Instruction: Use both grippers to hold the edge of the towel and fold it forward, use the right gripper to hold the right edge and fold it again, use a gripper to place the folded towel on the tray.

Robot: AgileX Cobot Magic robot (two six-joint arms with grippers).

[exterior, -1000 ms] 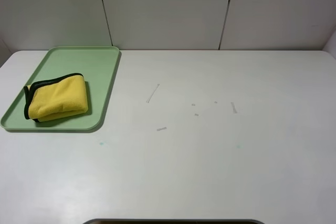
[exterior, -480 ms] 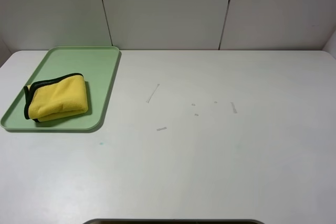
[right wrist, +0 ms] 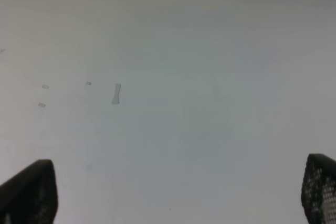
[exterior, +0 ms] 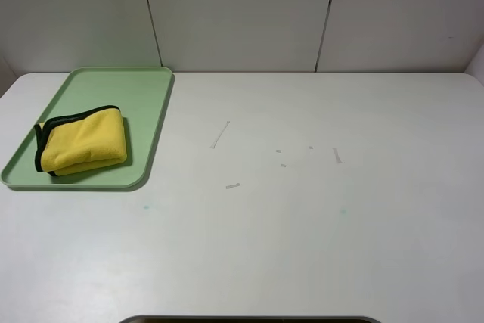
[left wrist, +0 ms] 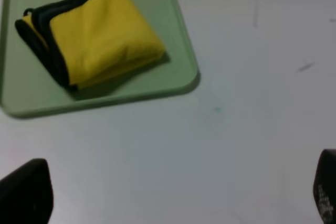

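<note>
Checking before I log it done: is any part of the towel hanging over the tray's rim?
No, the folded towel lies wholly inside the tray, with green showing all around it.

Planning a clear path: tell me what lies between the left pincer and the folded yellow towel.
Only bare white tabletop and the pale-green plastic tray's near rim, in the left wrist view. The folded yellow plush towel lies on that tray; the left pincer stands open.

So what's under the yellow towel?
The pale-green tray lies under the folded towel, and the tray rests on the white table. Whatever sits between the towel's folds is hidden.
</note>
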